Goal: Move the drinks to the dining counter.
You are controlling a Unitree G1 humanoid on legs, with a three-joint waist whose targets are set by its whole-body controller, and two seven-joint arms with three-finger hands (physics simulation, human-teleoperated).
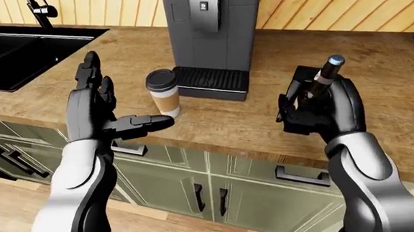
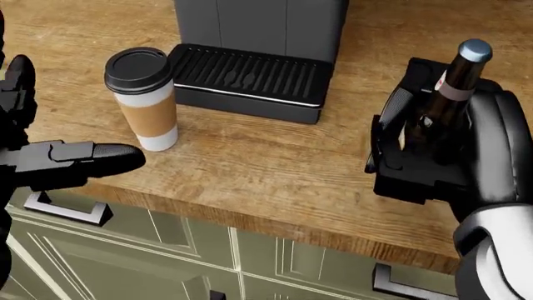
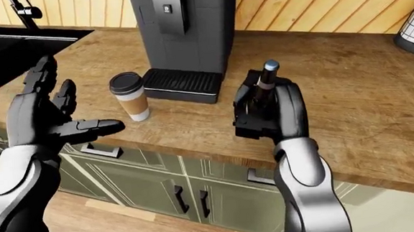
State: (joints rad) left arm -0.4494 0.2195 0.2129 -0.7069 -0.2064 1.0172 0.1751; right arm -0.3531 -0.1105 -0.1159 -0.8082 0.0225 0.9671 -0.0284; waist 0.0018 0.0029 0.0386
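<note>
At right of the head view, the black right hand grips a dark glass bottle with a blue cap, which could slip if tilted. The left hand, fingers spread, might topple the lidded paper coffee cup standing left of centre.

Wooden countertop spans frame; black sink upper left. Vertical wood-plank wall along top. Green cabinets below; wood floor bottom.
</note>
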